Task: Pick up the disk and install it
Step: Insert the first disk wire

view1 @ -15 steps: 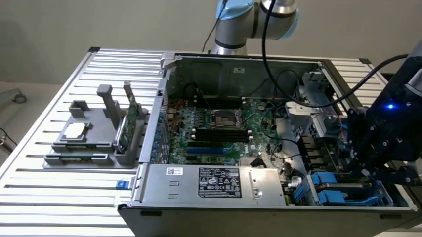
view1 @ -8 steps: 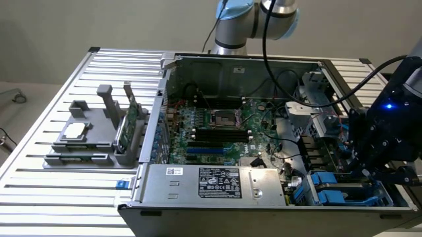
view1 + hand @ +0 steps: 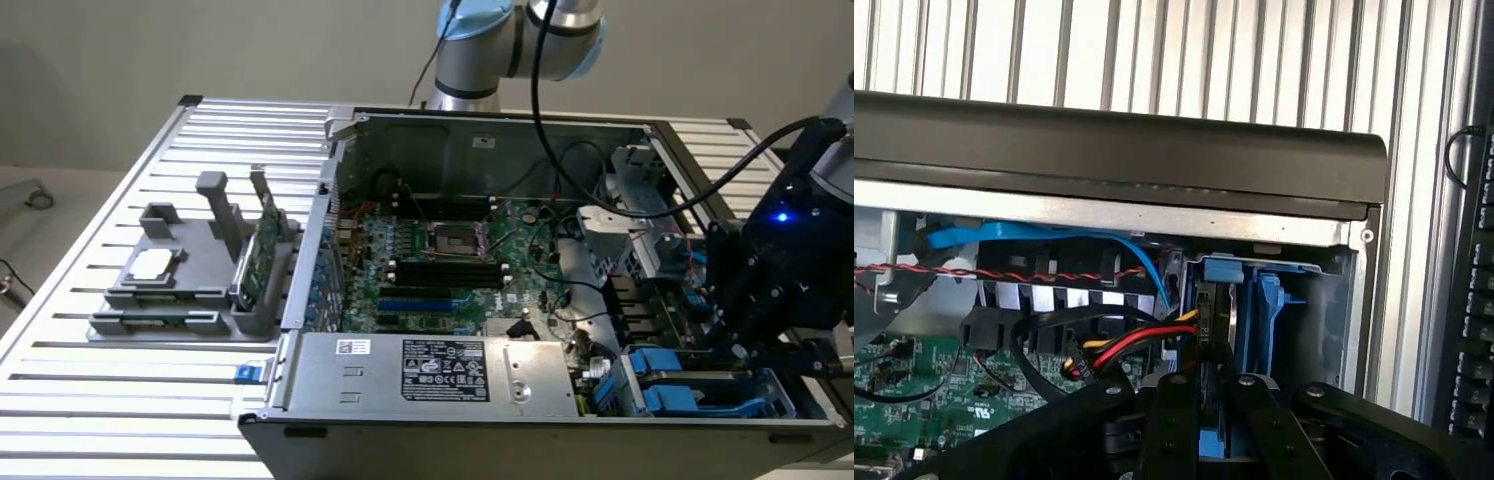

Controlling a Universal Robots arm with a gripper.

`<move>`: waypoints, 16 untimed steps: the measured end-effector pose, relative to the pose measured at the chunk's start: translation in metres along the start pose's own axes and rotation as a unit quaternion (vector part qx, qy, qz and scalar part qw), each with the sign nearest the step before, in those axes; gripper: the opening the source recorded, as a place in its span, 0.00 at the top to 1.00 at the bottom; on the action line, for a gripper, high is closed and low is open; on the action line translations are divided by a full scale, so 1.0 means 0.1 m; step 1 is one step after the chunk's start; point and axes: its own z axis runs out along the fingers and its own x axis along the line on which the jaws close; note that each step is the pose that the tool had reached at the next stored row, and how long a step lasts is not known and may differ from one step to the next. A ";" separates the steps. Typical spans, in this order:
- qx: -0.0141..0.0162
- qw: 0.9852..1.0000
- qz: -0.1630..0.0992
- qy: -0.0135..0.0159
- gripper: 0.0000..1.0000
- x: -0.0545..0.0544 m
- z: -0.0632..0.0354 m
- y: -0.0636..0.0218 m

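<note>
Exterior view, left to right, for your check. Item: grey fixture [image 3: 180, 290] on the slatted table [image 3: 107, 400], near its left edge, carrying a small square chip [image 3: 151, 263] and an upright green card [image 3: 267, 245]. Item: open computer case [image 3: 534, 300], motherboard [image 3: 441, 260] at centre, power supply [image 3: 441, 372] along its near edge. Item: blue drive bays [image 3: 694, 385] at the case's near right corner, with the gripper [image 3: 761, 330] directly above them.

Wrist view. Item: the disk [image 3: 1216, 320], standing on edge in its blue carrier, long axis running straight ahead of the claw into the bay [image 3: 1279, 320]. You see the fingers [image 3: 1179, 420] clenched on its rear edge, the disk lodged partway in the slot.
</note>
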 end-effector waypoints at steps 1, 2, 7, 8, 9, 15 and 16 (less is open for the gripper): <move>-0.001 1.000 0.001 0.000 0.83 0.00 0.003 -0.006; -0.001 1.000 0.002 0.000 0.83 0.00 0.005 -0.012; -0.004 1.000 0.009 -0.001 0.83 0.00 0.010 -0.039; -0.004 1.000 0.010 -0.001 0.83 0.00 0.011 -0.041; -0.005 1.000 0.011 -0.001 0.83 0.00 0.011 -0.043; -0.006 1.000 0.018 -0.002 0.83 0.02 0.014 -0.048; -0.007 1.000 0.019 -0.002 0.83 0.02 0.014 -0.048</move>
